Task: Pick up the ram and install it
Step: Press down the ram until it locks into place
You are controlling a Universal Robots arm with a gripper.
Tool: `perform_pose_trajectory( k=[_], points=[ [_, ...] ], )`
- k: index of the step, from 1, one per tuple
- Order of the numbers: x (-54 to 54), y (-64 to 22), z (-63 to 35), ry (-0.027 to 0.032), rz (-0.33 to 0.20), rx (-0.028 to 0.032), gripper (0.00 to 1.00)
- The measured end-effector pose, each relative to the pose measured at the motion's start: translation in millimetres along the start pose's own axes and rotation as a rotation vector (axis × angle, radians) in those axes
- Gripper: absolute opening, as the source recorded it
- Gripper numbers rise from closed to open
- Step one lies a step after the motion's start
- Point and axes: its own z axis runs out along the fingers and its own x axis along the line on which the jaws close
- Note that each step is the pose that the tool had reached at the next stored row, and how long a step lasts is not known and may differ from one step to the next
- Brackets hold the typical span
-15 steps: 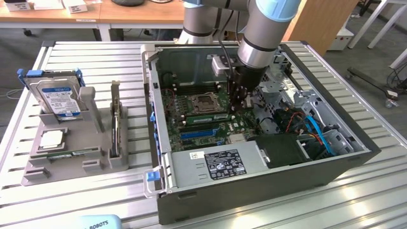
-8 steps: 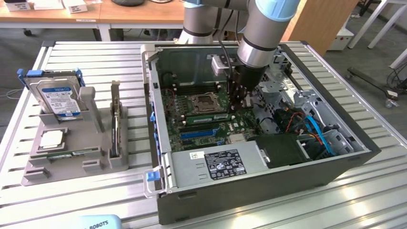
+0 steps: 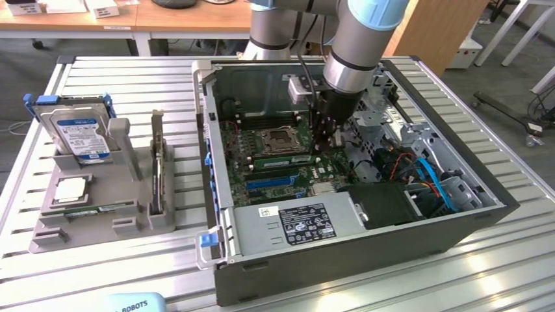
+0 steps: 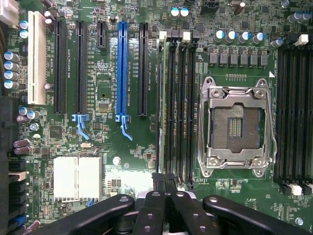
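In the exterior view my gripper (image 3: 328, 140) reaches down into the open computer case (image 3: 347, 260), just beside the empty processor socket (image 3: 279, 138). A ram stick (image 3: 286, 158) stands edge-up in a slot next to that socket. In the wrist view it is a thin pale edge (image 4: 160, 98) along the outermost of the black memory slots (image 4: 178, 107). My gripper (image 4: 164, 182) is shut, its two black fingertips pressed together directly over the stick's near end, with nothing visible between them. Another green ram stick (image 3: 93, 210) lies in the grey holder (image 3: 52, 237) outside the case.
The grey holder on the exterior view's left also carries a hard drive (image 3: 80, 133), a square silver processor (image 3: 69, 188) and an upright dark card (image 3: 156, 172). Inside the case are a grey power supply (image 3: 295, 224), blue cables (image 3: 433, 179), and blue (image 4: 122, 68) and black expansion slots.
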Motion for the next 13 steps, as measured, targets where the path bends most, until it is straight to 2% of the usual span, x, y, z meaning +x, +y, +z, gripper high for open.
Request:
perform_pose_trajectory(
  k=[13],
  points=[
    [0.0, -0.1, 1.5, 0.0000, 0.000, 0.0000, 0.10]
  ],
)
